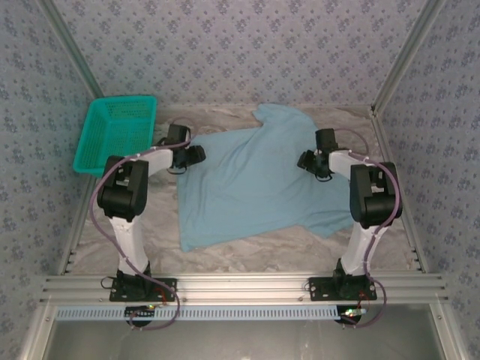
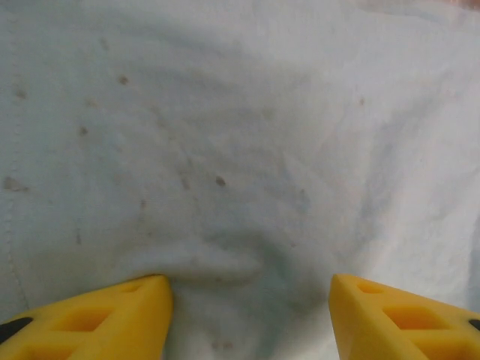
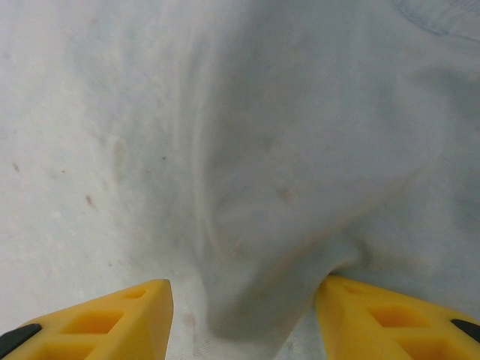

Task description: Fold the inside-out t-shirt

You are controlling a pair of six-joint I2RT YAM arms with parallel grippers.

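The t-shirt (image 1: 255,187) lies spread mid-bench (image 1: 247,259) between the arms, left tool (image 1: 199,155) at its left edge, right tool (image 1: 302,160) at its right, both jaws spread over puckered cloth, neither looks to be pinching.

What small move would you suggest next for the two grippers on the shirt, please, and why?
Probably close both. The left gripper and right gripper stand open on opposite sides of the t-shirt, each with a ridge of cloth bunched between its jaws, ready to be pinched for the fold.
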